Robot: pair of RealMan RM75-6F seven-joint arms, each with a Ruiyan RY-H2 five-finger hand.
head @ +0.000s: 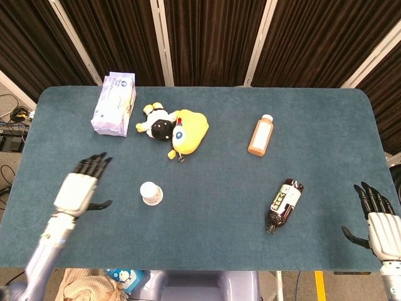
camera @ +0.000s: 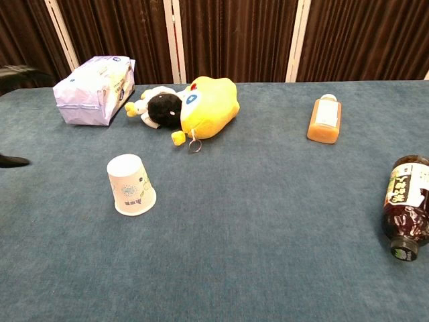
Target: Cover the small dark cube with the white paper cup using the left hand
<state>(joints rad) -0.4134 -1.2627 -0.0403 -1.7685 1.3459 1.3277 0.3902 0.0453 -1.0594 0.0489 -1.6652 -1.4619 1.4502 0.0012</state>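
The white paper cup [head: 150, 192] [camera: 131, 185] stands upside down on the blue table, left of centre, with its rim flat on the cloth. No dark cube shows in either view. My left hand [head: 80, 189] hovers well to the left of the cup, fingers spread and empty; in the chest view only a dark fingertip [camera: 13, 161] shows at the left edge. My right hand [head: 378, 220] is at the table's near right corner, fingers spread and empty.
A purple tissue pack [head: 114, 103] lies at the back left. A yellow and black plush toy [head: 175, 129] lies behind the cup. An orange bottle [head: 260, 135] and a dark bottle [head: 285, 204] lie on their sides to the right.
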